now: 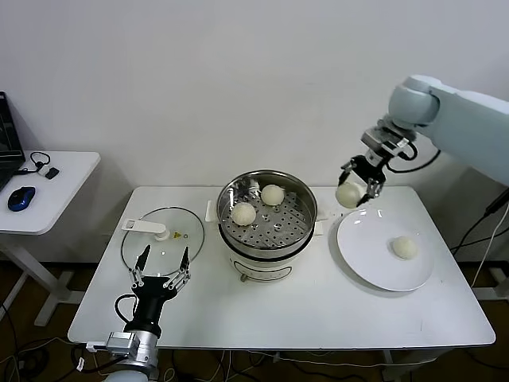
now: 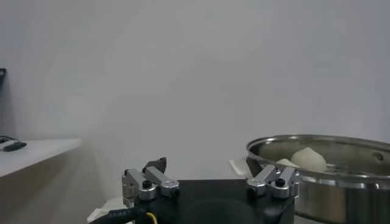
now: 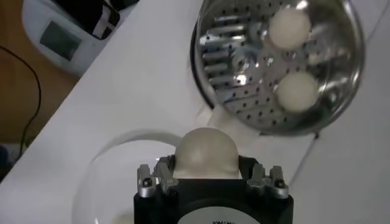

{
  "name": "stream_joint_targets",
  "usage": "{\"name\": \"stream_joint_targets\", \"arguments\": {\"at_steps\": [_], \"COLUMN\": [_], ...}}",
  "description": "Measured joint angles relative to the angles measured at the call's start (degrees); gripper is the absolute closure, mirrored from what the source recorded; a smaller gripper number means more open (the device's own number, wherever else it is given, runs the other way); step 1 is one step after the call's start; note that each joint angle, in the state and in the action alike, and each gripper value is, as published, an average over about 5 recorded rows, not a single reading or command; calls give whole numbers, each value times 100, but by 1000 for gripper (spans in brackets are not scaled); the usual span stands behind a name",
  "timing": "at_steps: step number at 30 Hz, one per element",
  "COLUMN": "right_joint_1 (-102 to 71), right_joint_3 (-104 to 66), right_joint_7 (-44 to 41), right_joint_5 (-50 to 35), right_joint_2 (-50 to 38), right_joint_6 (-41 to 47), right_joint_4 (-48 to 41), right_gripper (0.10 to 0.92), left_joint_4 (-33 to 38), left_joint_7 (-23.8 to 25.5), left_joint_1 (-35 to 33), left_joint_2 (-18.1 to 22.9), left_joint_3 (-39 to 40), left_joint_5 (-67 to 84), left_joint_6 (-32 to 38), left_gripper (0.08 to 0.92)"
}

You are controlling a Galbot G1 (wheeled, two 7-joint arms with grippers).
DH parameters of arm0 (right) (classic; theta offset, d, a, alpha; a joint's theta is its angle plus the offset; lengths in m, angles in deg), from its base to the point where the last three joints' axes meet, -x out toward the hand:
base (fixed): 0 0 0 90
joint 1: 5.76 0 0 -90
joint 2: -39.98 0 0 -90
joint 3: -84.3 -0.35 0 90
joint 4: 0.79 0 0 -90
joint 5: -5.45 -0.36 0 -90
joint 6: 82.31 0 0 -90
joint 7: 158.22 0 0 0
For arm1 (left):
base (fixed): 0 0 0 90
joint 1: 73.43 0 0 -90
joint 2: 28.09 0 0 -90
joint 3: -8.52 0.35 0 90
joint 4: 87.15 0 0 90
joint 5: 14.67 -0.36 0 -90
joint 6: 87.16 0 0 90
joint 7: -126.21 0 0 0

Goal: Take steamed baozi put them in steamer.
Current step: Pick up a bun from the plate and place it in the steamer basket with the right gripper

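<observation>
Baozi: two sit in the steamer (image 1: 268, 208), one on the plate (image 1: 362, 255) at 3 o'clock. Right pincer (image 1: 359, 189) pinches a fourth baozi (image 1: 347, 195); left pincer (image 1: 161, 273) is spread. Right wrist view and head view show tray holes.

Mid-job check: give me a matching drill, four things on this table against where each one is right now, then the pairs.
Things:
1. held baozi
2. last baozi
3. glass lid
4. left gripper

Places:
A. on the white plate
B. flat on the table, on the steamer's left
C. in the right gripper, above the plate's rim
D. open, at the table's near-left edge

Pairs: 1-C, 2-A, 3-B, 4-D
</observation>
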Motion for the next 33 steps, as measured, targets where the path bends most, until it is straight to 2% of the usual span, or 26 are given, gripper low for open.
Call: {"name": "stream_joint_targets", "arguments": {"at_steps": [11, 33], "right_joint_1": [107, -997], "right_joint_3": [23, -365], "right_joint_7": [26, 233], "right_joint_5": [129, 1554], "right_joint_2": [1029, 2309], "right_joint_6": [-226, -1106], "right_joint_4": [81, -171], "right_gripper": [347, 347], "left_joint_4": [28, 10], "left_joint_7": [-3, -3], "left_joint_1": [-1, 50], "left_joint_2": [-22, -33], "left_joint_3": [-67, -106], "left_joint_5": [13, 29], "left_joint_6": [-11, -52], "left_gripper": [177, 177]}}
